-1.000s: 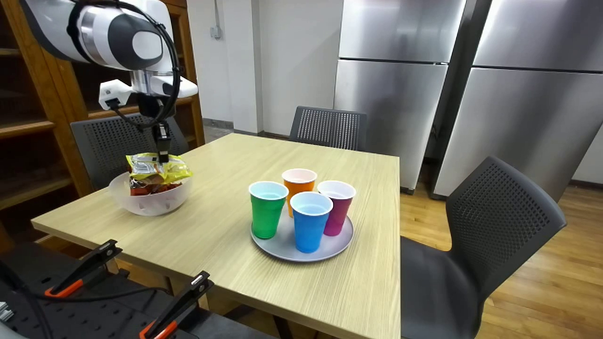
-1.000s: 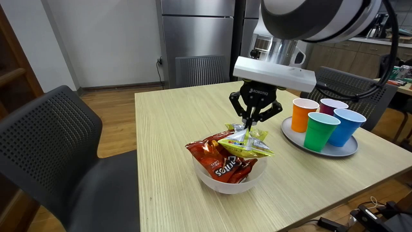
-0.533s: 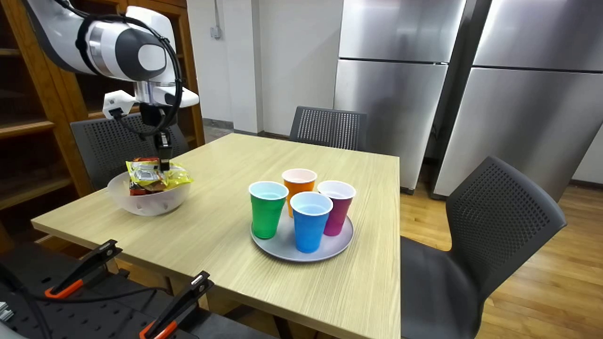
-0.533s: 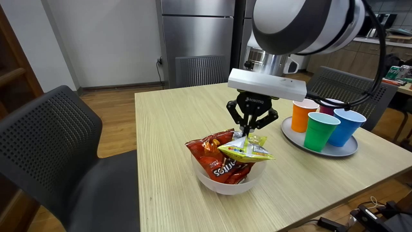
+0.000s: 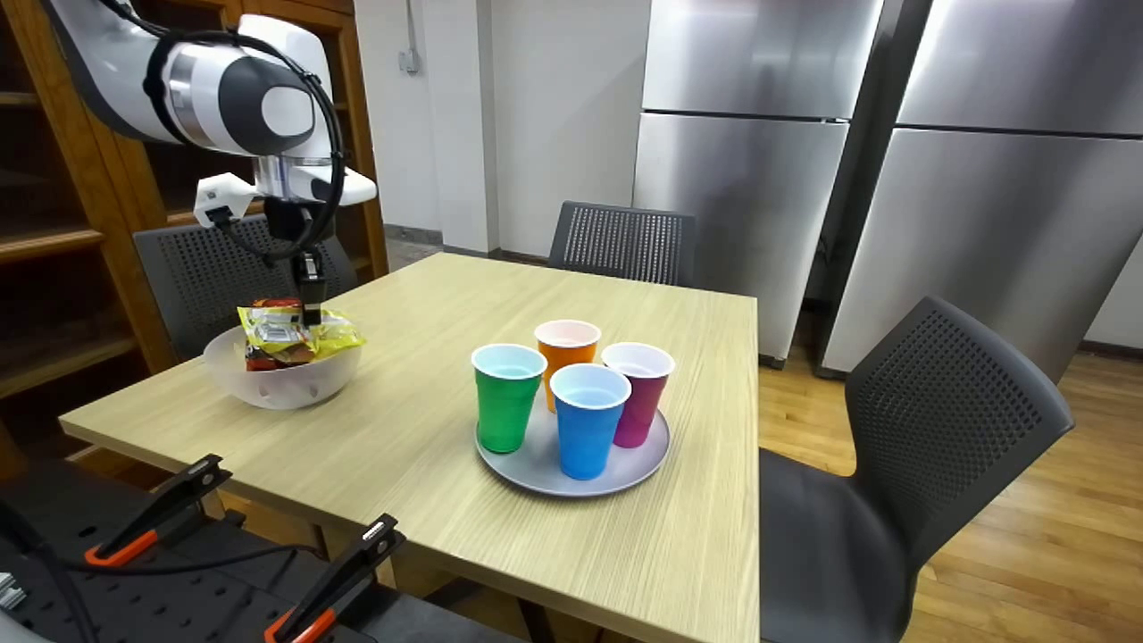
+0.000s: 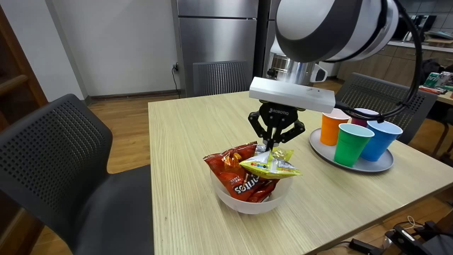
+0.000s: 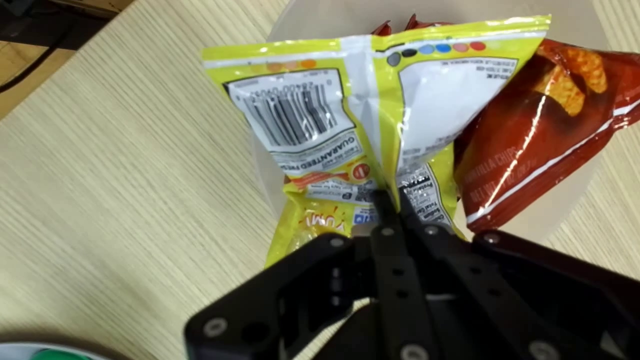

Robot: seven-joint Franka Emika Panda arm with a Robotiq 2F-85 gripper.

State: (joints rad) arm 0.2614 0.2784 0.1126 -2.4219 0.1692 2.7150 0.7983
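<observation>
A yellow chip bag is pinched along a fold between the fingertips of my gripper, which is shut on it. In both exterior views the gripper points straight down over a frosted white bowl. The yellow bag sits in the top of the bowl, its ends flaring out on both sides of the jaws. Beside it and partly beneath, a red Doritos bag leans against the rim. More red wrapping shows lower down, largely covered. The wrist view has the red bag to the right of the fingers.
A grey plate on the table bears several cups: green, blue, orange and purple. Dark chairs stand around the table. Black and orange clamps sit near its front edge.
The gripper has come down a little with the yellow bag, which now sits lower at the bowl, and the red bag shows more above it. Over the last half second almost nothing has moved.
</observation>
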